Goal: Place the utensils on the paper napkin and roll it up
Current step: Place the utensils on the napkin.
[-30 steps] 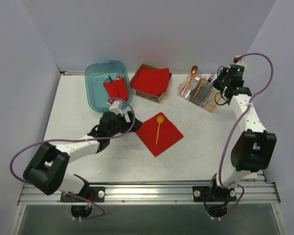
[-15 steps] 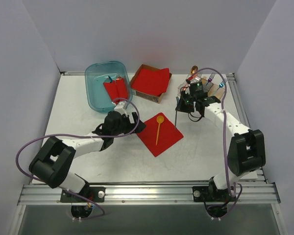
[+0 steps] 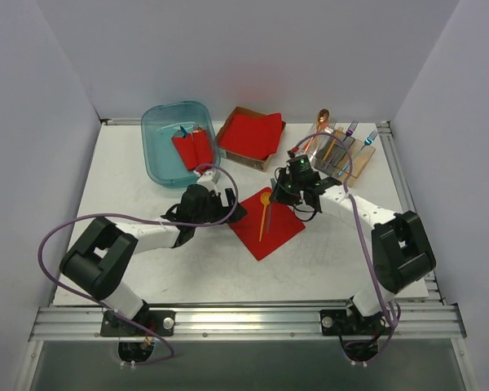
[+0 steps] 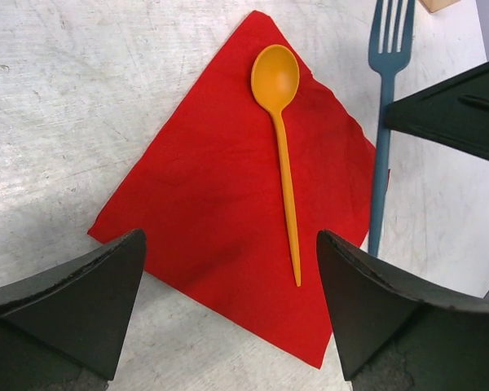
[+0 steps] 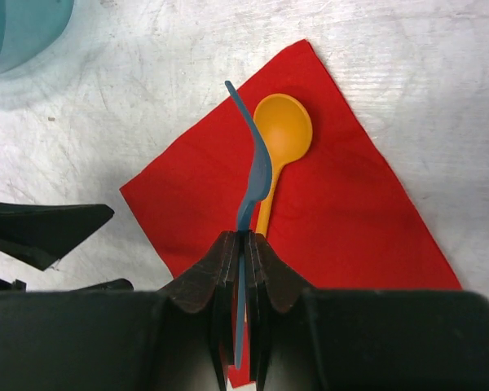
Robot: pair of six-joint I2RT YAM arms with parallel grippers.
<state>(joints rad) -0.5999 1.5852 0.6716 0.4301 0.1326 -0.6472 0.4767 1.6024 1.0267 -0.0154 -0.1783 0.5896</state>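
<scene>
Right gripper (image 5: 244, 244) is clamped on the handle of the blue fork (image 5: 255, 175), tines pointing away from it. I see the fork over the red paper napkin (image 5: 350, 220), just beside the orange spoon (image 5: 284, 130) lying flat there. Left gripper (image 4: 228, 244) stands open at the napkin's edge, low over the worktop (image 5: 147, 90).
</scene>
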